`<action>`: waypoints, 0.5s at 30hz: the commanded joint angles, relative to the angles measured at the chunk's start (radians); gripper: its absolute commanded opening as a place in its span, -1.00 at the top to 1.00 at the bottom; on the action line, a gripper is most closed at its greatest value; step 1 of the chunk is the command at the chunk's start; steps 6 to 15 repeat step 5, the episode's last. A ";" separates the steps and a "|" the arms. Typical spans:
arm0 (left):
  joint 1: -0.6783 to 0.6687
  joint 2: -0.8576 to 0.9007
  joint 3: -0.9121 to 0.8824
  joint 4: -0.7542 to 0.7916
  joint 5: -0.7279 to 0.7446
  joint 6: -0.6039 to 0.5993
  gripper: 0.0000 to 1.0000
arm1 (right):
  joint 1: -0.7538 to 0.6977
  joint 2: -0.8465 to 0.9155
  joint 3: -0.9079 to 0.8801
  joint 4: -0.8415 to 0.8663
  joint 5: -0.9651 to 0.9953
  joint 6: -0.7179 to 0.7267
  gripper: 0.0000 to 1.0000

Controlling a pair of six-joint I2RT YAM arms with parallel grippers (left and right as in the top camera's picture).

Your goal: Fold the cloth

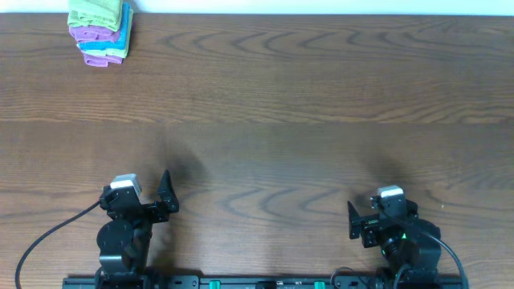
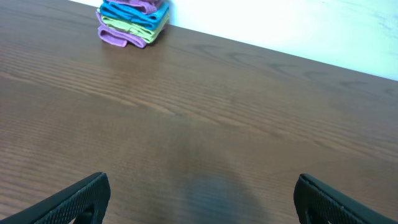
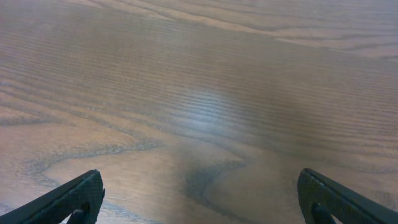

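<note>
A lime-green cloth [image 1: 95,13] lies folded on top of a stack of folded cloths at the table's far left corner. In the left wrist view a green layer [image 2: 127,27] shows in that stack between blue and purple ones; I cannot tell if it is the same cloth. No white tag shows. My left gripper [image 1: 165,199] [image 2: 202,199] is open and empty near the front edge, far from the stack. My right gripper [image 1: 353,221] [image 3: 202,196] is open and empty at the front right, over bare wood.
Under the green cloth the stack holds purple [image 1: 95,34] and blue [image 1: 112,46] folded cloths. The wooden table [image 1: 305,120] runs to a white wall at the back. A black cable [image 1: 48,241] loops by the left arm's base.
</note>
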 commanded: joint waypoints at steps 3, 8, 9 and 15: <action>-0.004 -0.007 -0.024 -0.003 -0.018 0.006 -0.91 | 0.010 -0.010 -0.008 0.003 -0.011 -0.008 -0.98; -0.004 -0.007 -0.024 -0.003 -0.018 0.006 -0.91 | 0.010 -0.010 -0.008 0.003 -0.011 -0.008 -0.99; -0.004 -0.007 -0.024 -0.003 -0.018 0.006 -0.91 | 0.010 -0.010 -0.008 0.003 -0.011 -0.008 -0.99; -0.004 -0.007 -0.024 -0.003 -0.018 0.006 -0.91 | 0.010 -0.010 -0.008 0.003 -0.011 -0.008 -0.99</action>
